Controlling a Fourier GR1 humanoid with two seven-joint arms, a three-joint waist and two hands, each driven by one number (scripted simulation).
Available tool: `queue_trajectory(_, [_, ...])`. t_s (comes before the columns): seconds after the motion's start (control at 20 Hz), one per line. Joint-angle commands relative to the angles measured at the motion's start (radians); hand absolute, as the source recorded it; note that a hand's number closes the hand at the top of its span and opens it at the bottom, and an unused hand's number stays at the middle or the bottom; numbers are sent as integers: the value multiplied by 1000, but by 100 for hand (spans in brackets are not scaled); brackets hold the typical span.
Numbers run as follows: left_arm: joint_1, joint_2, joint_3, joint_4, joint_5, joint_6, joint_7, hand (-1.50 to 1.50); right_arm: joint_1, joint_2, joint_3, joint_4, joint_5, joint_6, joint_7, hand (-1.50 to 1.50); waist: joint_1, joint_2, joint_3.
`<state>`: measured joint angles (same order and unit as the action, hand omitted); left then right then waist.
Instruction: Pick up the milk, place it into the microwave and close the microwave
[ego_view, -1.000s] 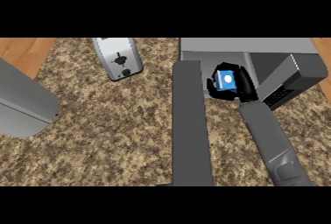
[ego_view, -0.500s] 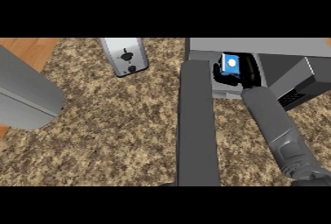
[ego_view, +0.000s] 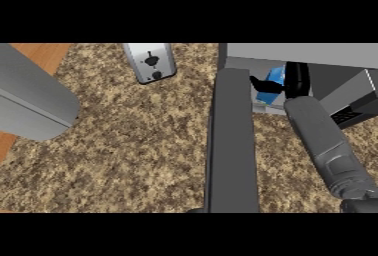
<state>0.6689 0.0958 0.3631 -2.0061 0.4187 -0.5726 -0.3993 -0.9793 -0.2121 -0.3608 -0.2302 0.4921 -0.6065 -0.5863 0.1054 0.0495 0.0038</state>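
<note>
— Are you seeing any words, numbers or brand names anywhere?

— No, I am not reading any. The blue milk carton (ego_view: 275, 76) at about one o'clock is showing only plain colour on the part I can see.

— And the metal toaster (ego_view: 150, 61) at twelve o'clock?

— It is showing only a dark lever and a knob, with no letters or signs that I can read.

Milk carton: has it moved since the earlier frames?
Yes. The milk, let go by the right hand, has gone farther up the view, deeper into the microwave.
</note>
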Motion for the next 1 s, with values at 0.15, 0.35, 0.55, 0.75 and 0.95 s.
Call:
queue_trajectory(0.15, [-63,24,-18,14,-29,8,31,-150,-30,-5,17,64,32,-4,-19,-150,10,7,2])
queue_trajectory(0.35, [-49,2,-52,17,-72,-27,-7,-150,-4,15,-7,79,7,30,-59,-150,15,2,2])
queue_trajectory(0.55, [-77,-8,-64,40,-91,-17,-5,-150,-45,21,-26,86,-19,133,-72,-150,-4,-9,0])
queue_trajectory(0.75, [-103,-47,-120,4,-136,19,23,-150,-2,40,-48,85,-46,200,-160,-150,-21,-9,1])
queue_trajectory(0.95, [-53,-33,-134,-35,-114,-26,43,-150,-23,11,-79,81,-80,266,-165,-150,-27,-20,0])
